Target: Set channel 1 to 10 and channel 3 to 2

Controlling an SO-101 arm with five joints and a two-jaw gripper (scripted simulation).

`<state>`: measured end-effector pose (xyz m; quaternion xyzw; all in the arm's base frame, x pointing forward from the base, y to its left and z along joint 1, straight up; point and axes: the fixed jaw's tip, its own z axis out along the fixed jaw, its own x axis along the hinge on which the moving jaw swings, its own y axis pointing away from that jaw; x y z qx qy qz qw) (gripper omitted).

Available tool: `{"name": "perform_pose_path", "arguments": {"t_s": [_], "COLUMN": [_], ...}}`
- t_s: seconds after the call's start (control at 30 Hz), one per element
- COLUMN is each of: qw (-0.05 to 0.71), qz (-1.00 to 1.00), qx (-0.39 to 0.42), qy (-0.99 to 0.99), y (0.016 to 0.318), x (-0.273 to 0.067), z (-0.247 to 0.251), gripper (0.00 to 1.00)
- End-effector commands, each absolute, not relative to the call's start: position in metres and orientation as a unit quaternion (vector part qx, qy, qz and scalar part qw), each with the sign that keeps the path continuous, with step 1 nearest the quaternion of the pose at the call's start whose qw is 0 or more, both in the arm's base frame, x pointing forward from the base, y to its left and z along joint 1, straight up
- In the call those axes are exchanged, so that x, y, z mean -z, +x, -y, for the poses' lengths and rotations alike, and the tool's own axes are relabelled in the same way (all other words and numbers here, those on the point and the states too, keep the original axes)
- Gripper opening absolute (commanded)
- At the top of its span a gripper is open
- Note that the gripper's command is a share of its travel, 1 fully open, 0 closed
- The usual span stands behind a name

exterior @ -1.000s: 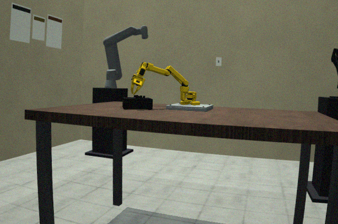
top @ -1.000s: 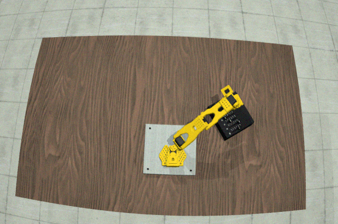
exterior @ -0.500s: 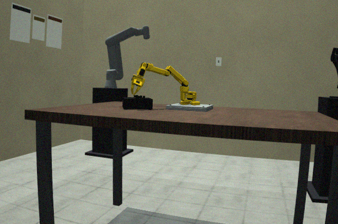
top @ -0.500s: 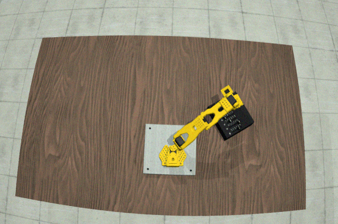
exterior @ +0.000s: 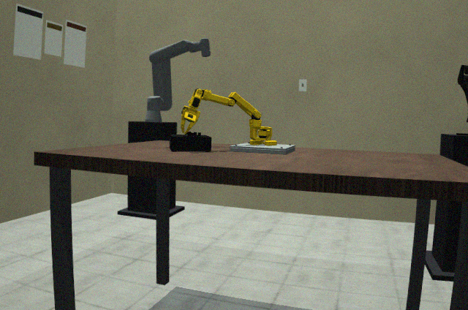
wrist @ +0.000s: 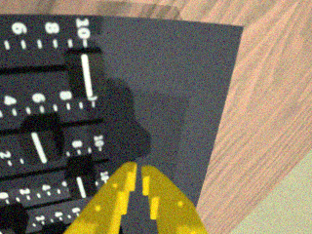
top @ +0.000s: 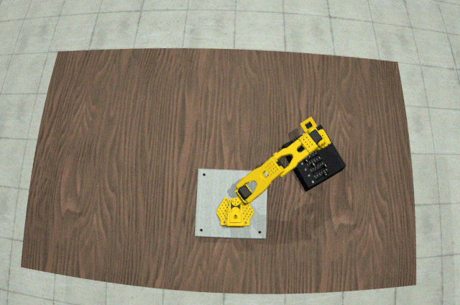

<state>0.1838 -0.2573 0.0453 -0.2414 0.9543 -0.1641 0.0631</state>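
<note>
One fader cap [wrist: 84,73], upper left of the wrist view, sits by the 10. My gripper [wrist: 136,187] is closed on nothing, a narrow tip for nudging caps on the lighting desk [wrist: 171,73].

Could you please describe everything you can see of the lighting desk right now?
The lighting desk is a low, matte black box sitting flat on the wooden table, just beyond the arm's grey base plate and turned at an angle to it. Its top carries parallel fader tracks with white numbered scales and dark caps marked by white lines; the topmost fader visible in the wrist view sits at the 10 mark. The shut, empty gripper points down above the plain end panel; contact cannot be judged.
</note>
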Motion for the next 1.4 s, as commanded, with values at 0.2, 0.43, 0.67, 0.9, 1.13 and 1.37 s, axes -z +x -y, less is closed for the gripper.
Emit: {"name": "perform_pose_path", "arguments": {"t_s": [0.2,0.43,0.67,0.9,1.13,1.37], "qw": [0.06,0.059,0.058,0.057,0.056,0.055], "qz": [-0.955,-0.956,-0.956,-0.957,-0.957,-0.958], "qx": [0.158,0.157,0.152,0.151,0.147,0.144], "qy": [-0.242,-0.242,-0.243,-0.243,-0.243,-0.243], "y": [0.1821,0.1819,0.181,0.1809,0.1802,0.1796], "x": [-0.0369,-0.0369,-0.037,-0.037,-0.0367,-0.0365], "z": [0.2593,0.259,0.2573,0.2571,0.2558,0.2549], "gripper": [0.0,0.0,0.0,0.0,0.0,0.0]}}
